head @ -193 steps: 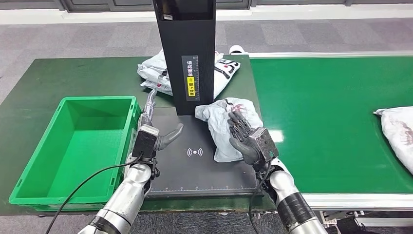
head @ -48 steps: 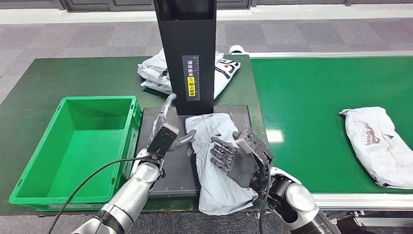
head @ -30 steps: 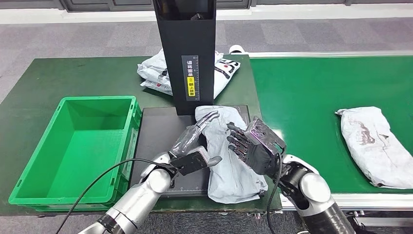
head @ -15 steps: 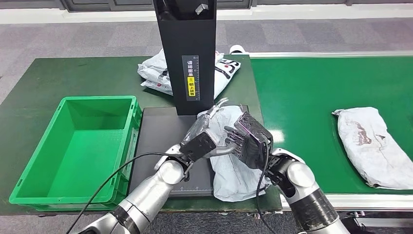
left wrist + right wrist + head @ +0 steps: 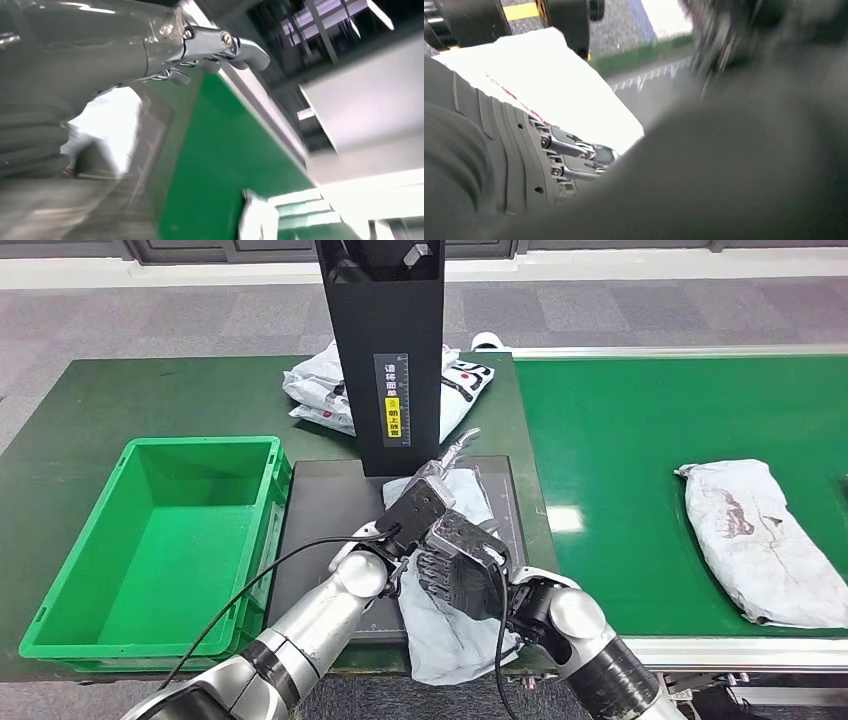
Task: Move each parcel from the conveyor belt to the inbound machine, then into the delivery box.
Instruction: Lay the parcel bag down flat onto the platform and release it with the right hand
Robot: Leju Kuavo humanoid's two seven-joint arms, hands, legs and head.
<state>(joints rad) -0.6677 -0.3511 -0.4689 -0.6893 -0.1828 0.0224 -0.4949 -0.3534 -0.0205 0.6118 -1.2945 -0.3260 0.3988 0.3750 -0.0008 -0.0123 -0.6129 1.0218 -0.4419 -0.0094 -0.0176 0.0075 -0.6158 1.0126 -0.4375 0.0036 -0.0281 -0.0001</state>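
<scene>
- the grey parcel lies on the black scan plate of the inbound machine, its long axis running from the tower's foot toward the robot, near end overhanging the plate's front edge.
- both hands sit on top of it. the right hand presses its middle, while the left hand lies nearer the tower.
- the left hand's fingers are stretched out; whether either hand actually grips, i cannot tell.
- the green delivery box stands just beside the plate, on the left arm's side.
</scene>
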